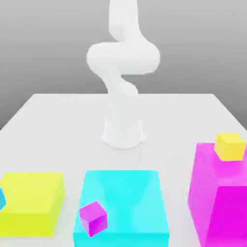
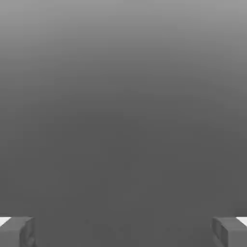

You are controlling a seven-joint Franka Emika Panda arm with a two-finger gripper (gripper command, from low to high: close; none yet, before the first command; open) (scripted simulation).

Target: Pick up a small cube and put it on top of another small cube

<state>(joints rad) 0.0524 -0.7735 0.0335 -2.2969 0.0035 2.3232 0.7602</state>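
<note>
Two small cubes sit apart: small magenta cube (image 1: 93, 218) on cyan block (image 1: 135, 193), near its edge toward exterior view's left; small yellow cube (image 1: 230, 146) atop tall magenta block (image 1: 217, 202) at exterior view's right. Yellow block (image 1: 34, 200) at exterior view's left. Arm (image 1: 123, 62) upright at back of table (image 1: 58, 116), well away from both cubes. Gripper (image 2: 123, 231) spread wide, fingertips (image 2: 19, 230) at frame edges, nothing between. Judgement: nothing done; approach, grasp, lift, stack all remain.
</note>
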